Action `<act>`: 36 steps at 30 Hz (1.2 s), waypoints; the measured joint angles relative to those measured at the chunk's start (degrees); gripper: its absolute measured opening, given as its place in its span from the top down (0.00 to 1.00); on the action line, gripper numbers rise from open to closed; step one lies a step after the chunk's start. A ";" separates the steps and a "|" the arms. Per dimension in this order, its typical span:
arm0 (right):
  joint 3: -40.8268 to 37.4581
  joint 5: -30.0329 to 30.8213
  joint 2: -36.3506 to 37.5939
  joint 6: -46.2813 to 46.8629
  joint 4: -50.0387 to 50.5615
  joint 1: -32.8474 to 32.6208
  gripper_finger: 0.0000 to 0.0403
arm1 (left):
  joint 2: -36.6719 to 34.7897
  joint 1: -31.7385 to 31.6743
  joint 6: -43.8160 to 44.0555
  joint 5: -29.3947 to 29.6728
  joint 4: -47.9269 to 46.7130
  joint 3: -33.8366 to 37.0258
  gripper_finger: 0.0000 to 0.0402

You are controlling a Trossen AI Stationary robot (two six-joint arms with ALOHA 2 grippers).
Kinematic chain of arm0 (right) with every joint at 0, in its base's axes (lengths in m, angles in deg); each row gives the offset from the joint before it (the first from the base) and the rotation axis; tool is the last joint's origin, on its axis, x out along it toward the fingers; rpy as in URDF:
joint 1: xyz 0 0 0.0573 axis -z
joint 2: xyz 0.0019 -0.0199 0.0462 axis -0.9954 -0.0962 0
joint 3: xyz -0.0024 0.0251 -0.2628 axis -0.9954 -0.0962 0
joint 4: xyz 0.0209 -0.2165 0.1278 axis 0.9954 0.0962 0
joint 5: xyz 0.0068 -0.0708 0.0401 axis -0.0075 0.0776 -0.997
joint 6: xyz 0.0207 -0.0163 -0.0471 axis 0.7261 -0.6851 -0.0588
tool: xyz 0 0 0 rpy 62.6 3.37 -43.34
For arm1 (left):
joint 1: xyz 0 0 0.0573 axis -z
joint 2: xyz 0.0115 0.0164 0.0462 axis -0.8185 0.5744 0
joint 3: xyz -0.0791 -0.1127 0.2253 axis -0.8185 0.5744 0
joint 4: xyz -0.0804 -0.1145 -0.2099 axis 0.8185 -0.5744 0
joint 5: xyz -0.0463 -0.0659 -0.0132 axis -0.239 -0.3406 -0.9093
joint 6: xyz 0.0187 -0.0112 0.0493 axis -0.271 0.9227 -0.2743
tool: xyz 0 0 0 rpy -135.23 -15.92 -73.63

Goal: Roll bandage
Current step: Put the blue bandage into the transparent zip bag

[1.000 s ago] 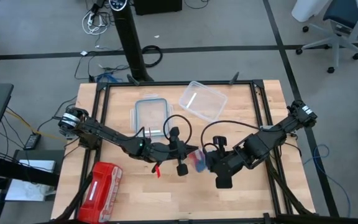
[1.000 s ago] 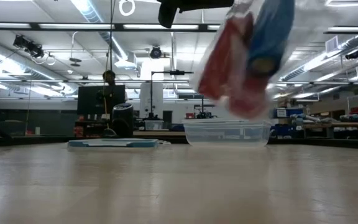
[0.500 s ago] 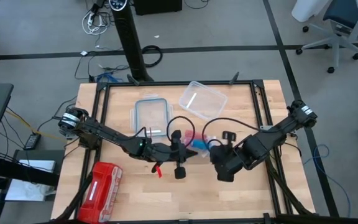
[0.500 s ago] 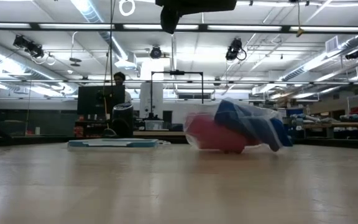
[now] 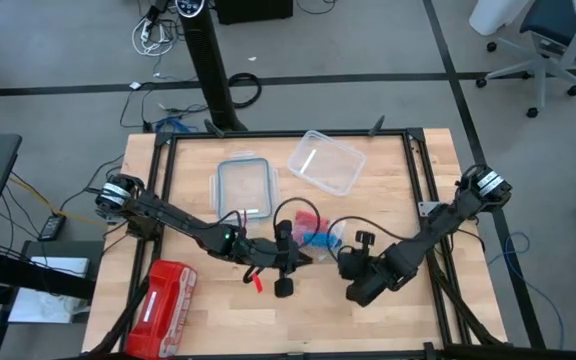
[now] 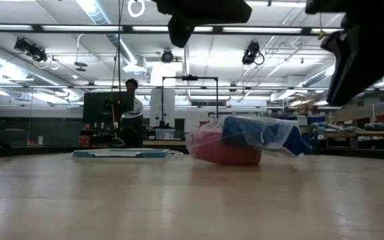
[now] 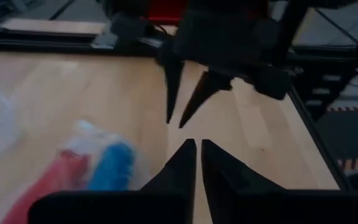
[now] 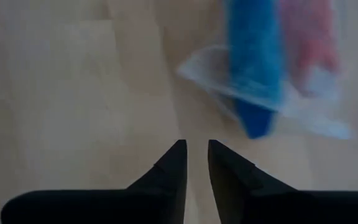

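Bright blue fabric bandage [image 5: 318, 238] in clear plastic bag: dropped onto wooden surface [image 5: 198, 320] centre, no longer held | left hand [image 5: 301, 259]: nearly closed, empty | right hand [image 5: 345, 262]: slightly parted, empty, lowered.

- The surface [image 5: 208, 320] is pale wood, smooth and matt.
- The bandage [image 5: 318, 238] looks like soft blue cloth, inside a thin, clear, crinkled plastic bag [image 6: 275, 133].
- The container [image 5: 326, 161] is clear, glossy plastic.
- The red pouch [image 5: 164, 295] seems to be fabric.
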 joint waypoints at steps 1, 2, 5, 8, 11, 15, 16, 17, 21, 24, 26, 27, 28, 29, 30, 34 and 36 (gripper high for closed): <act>-1.51 0.63 0.00 0.08 -3.25 -0.35 0.84 | 0.24 0.33 -0.09 -0.02 -0.28 0.02 0.91; -2.90 1.69 0.00 0.07 -6.36 -0.68 0.84 | 0.87 0.46 -0.14 -0.03 0.22 0.02 0.89; -8.36 3.95 0.00 -1.99 -16.09 -1.47 0.83 | 1.85 0.36 -0.12 0.22 -0.75 0.02 0.85; -11.67 4.25 -0.02 -2.99 -23.57 -1.42 0.82 | 3.22 0.15 0.04 1.01 -0.78 0.07 0.82; -13.88 4.26 -0.02 -4.54 -26.76 -1.09 0.78 | 4.35 0.28 0.18 1.09 -0.21 0.07 0.82; -14.89 5.51 0.00 -7.67 -28.85 -0.67 0.67 | 5.35 0.23 0.13 1.49 0.00 0.04 0.82; -15.13 5.96 -0.02 -8.65 -28.57 -0.31 0.64 | 5.58 0.20 0.10 1.86 0.62 -0.01 0.82; -15.19 6.36 -0.04 -9.20 -28.32 0.23 0.61 | 5.68 0.19 0.07 2.52 0.48 -0.01 0.82; -15.29 6.85 -0.06 -11.67 -27.46 1.66 0.52 | 5.68 -0.07 0.16 2.67 0.42 0.04 0.82; -15.95 6.21 -0.07 -10.93 -28.43 2.88 0.50 | 5.68 -0.07 0.16 2.67 0.24 0.04 0.82; -16.61 6.17 -0.11 -9.80 -30.05 3.37 0.51 | 5.68 -0.07 0.00 2.67 0.29 0.04 0.82; -17.16 6.26 -0.11 -10.09 -31.85 3.55 0.51 | 5.68 -0.07 -0.08 2.69 0.24 0.04 0.82; -17.91 6.48 -0.11 -10.85 -33.77 3.66 0.52 | 5.68 -0.07 -0.21 2.73 0.10 0.04 0.82; -18.72 7.16 -0.11 -11.73 -35.11 3.78 0.53 | 5.68 -0.07 -0.48 2.87 0.01 0.04 0.82; -19.43 7.87 -0.11 -12.34 -36.49 3.76 0.54 | 5.68 -0.07 -1.03 3.08 0.07 0.04 0.82; -20.86 8.14 -0.14 -12.29 -42.56 4.45 0.57 | 5.68 -0.07 -1.47 3.67 -0.18 0.02 0.82; -21.05 7.22 -0.15 -10.50 -44.01 4.52 0.58 | 5.68 -0.07 -1.48 3.67 -0.43 0.02 0.82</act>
